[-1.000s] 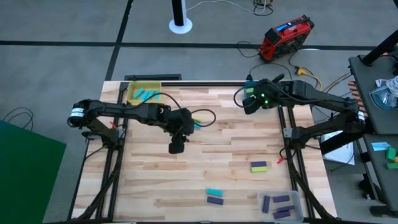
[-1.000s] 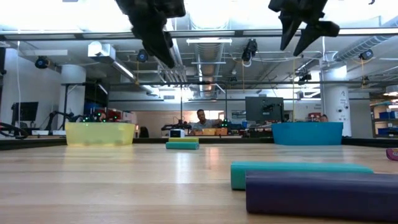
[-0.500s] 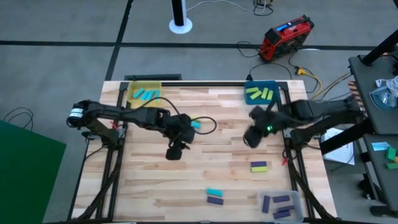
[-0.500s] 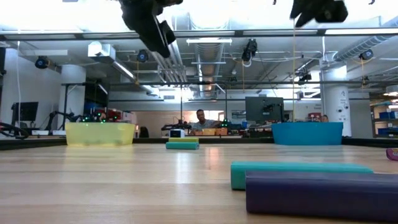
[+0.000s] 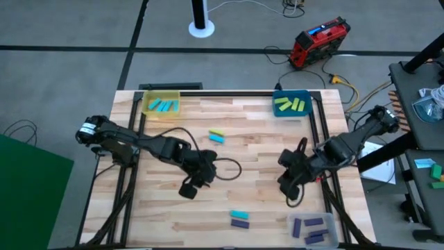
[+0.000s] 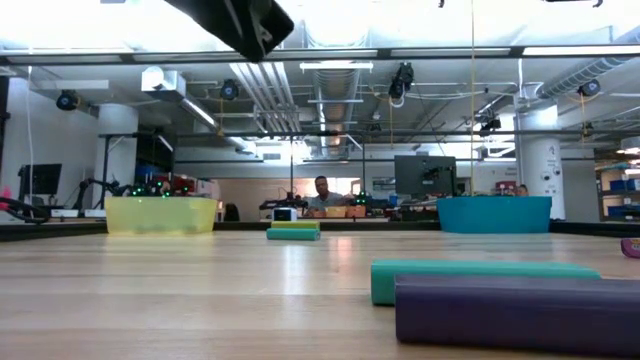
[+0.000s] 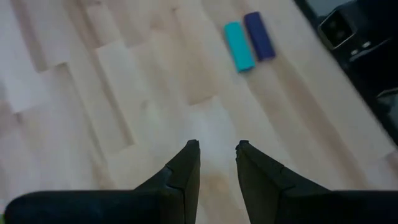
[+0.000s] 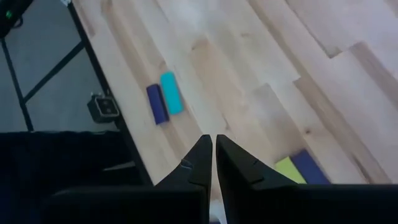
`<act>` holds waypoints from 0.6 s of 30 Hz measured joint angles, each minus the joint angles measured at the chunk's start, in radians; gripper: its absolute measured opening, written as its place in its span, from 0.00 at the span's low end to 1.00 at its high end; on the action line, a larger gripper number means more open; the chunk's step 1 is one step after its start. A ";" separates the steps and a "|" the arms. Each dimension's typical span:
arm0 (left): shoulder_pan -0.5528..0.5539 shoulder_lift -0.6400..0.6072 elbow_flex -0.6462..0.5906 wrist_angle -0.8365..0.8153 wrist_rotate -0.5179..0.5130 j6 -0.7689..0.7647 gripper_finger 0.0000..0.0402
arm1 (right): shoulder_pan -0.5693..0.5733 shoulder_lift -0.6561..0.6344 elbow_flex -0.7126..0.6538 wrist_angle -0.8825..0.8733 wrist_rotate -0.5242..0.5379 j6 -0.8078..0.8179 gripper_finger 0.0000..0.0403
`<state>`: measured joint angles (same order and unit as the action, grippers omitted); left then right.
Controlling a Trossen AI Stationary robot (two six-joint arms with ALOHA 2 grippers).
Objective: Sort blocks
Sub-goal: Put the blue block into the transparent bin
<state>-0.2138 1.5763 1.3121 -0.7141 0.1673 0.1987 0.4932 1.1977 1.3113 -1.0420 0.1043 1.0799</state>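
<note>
Wooden table (image 5: 243, 149): yellow bin (image 5: 161, 105) far left, blue bin (image 5: 291, 104) far right. Left gripper (image 7: 216, 155) slightly spread; right gripper (image 8: 214, 151) pressed together. Industrial room behind.

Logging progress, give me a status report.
Left claw slightly open, empty, mid-table. Right claw shut, empty, above yellow-green and purple pair. Cyan and purple pair unobstructed.

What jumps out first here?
Two dark arms reach over the wooden table: the left gripper left of centre, slightly open and empty; the right gripper shut, above a yellow-green and purple block pair. A cyan and purple pair lies near the front edge.
</note>
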 joint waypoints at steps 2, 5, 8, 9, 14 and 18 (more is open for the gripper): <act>-0.023 0.007 0.000 0.016 0.000 -0.045 0.21 | 0.028 0.004 0.000 0.000 0.001 0.007 0.03; -0.049 0.022 0.000 0.074 0.000 -0.089 0.21 | 0.064 0.004 -0.004 0.000 0.032 0.002 0.03; -0.072 0.041 0.000 0.169 0.000 -0.156 0.21 | 0.085 0.001 -0.012 -0.001 0.084 -0.027 0.03; -0.083 0.049 0.000 0.203 0.000 -0.195 0.21 | 0.088 0.001 -0.014 -0.002 0.086 -0.038 0.03; -0.161 0.091 0.000 0.317 0.042 -0.284 0.21 | 0.100 0.001 -0.031 -0.007 0.090 -0.052 0.03; -0.248 0.138 0.000 0.458 -0.049 -0.359 0.21 | 0.100 0.001 -0.042 -0.025 0.118 -0.078 0.03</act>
<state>-0.4615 1.7142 1.3121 -0.2560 0.1181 -0.1607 0.5930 1.1988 1.2694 -1.0667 0.2225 1.0021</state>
